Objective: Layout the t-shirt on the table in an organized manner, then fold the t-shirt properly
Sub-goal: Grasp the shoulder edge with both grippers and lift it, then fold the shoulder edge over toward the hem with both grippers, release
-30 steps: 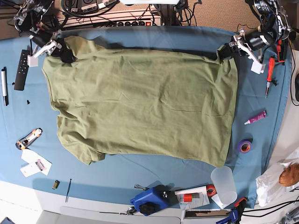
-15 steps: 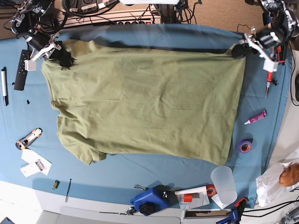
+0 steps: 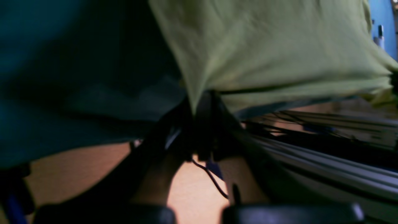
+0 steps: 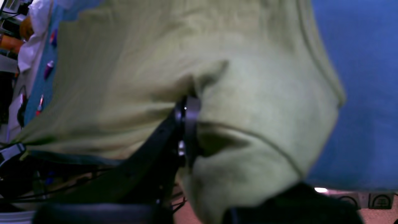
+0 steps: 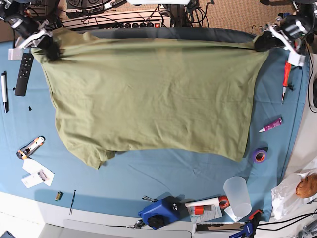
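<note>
The olive-green t-shirt [image 5: 148, 94] hangs stretched wide over the teal table [image 5: 148, 181], its far edge pulled taut in a nearly straight line and its near part resting on the cloth. At the far right, my left gripper [image 5: 261, 43] is shut on one corner. The left wrist view shows the fabric [image 3: 264, 53] pinched to a point in the dark jaws of my left gripper [image 3: 202, 107]. At the far left, my right gripper [image 5: 48, 48] is shut on the other corner. In the right wrist view, the shirt [image 4: 255, 102] bunches around my right gripper [image 4: 188, 107].
A black remote [image 5: 23, 73], a pen [image 5: 5, 92] and a utility knife [image 5: 30, 147] lie along the left side. On the right are a red screwdriver [image 5: 286, 79], a purple tube [image 5: 271, 125] and a tape roll [image 5: 259, 155]. A blue tool [image 5: 158, 212] and a plastic cup [image 5: 237, 197] sit at the front edge.
Both grippers have moved outward and toward the far edge with the shirt corners. The far edge has pulled straight, and the near hem has slid a little away from the front.
</note>
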Tool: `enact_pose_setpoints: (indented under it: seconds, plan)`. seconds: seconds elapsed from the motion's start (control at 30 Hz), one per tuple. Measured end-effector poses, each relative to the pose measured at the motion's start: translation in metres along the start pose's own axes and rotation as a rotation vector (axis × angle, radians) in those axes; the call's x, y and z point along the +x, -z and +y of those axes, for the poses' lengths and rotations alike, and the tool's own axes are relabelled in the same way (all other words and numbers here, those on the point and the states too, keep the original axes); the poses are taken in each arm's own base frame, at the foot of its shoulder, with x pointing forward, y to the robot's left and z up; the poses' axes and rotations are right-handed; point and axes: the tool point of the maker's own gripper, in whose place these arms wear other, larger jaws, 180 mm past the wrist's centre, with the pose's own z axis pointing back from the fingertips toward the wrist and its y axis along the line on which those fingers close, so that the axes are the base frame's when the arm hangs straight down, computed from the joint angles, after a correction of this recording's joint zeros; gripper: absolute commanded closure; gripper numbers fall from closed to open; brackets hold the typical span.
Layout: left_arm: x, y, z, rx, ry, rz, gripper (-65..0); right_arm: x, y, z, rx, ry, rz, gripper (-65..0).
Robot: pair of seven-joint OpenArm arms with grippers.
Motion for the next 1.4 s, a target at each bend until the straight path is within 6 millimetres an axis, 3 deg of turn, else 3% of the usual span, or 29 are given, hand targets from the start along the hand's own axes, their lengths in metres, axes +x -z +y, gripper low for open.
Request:
enact_pose_setpoints:
  seconds: [0.17, 0.37, 0.5, 0.6, 0.73, 0.87, 1.0, 1.13, 1.4]
  plan:
    - [0.008, -0.010, 0.007, 0.029, 0.023, -0.016, 0.0, -0.005, 0.007, 0.005, 0.021, -0.004, 0.028, 0.0]
    - [0.012, -0.004, 0.002, 0.009, 0.039, -0.024, 0.0, -0.021, 0.027, 0.005, -0.003, -0.049, 0.131, 0.0]
    - [0.012, 0.016, -0.010, -0.024, 0.103, 0.008, 0.0, -0.005, 0.041, 0.008, -0.001, -0.082, 0.106, 0.0]
    - [0.033, 0.031, -0.010, 0.013, 0.122, -0.041, 0.0, 0.007, 0.046, 0.010, 0.006, -0.095, 0.076, 0.0]
    - [0.056, 0.036, -0.004, 0.066, 0.163, -0.073, 0.0, 0.020, 0.052, 0.013, 0.014, -0.110, 0.045, 0.0]
    - [0.080, 0.038, -0.004, 0.084, 0.200, -0.133, 0.0, 0.013, 0.062, 0.006, -0.039, -0.149, 0.110, 0.0]
    - [0.083, 0.047, -0.003, 0.100, 0.221, -0.128, 0.0, 0.014, 0.080, 0.016, -0.030, -0.202, 0.100, 0.0]
    - [0.074, 0.068, -0.005, 0.110, 0.269, -0.073, 0.0, 0.005, 0.100, 0.024, -0.032, -0.278, 0.167, 0.0]
    - [0.099, 0.085, -0.004, 0.203, 0.322, -0.129, 0.0, 0.043, 0.120, 0.030, -0.076, -0.382, 0.079, 0.0]
